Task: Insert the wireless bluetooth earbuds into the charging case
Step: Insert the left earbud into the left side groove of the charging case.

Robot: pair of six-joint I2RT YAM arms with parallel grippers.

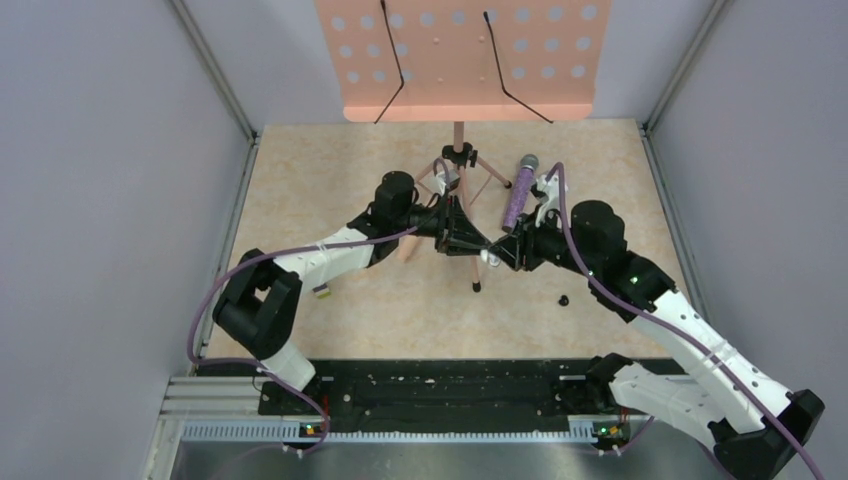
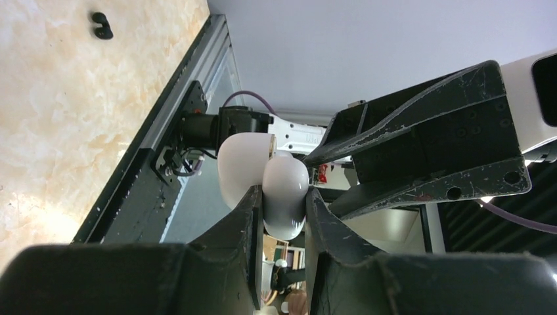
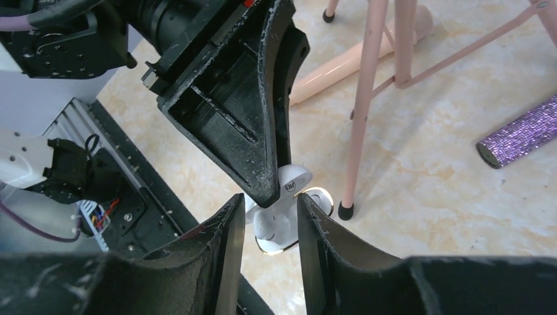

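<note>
Left hand is pinched on the white earbud pieces, long axis upright between its pads, with a second white lobe touching at 10 o'clock. Right hand meets it tip-to-tip above the table, its jaws parted and opening. Charging case can't be identified. A small black bit lies at 4 o'clock, nearer the right arm.

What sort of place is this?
Probably a robot test booth: plain grey walls box in a table, a left arm and right arm are mounted on a rail, and props like a music stand and microphone sit there.
</note>
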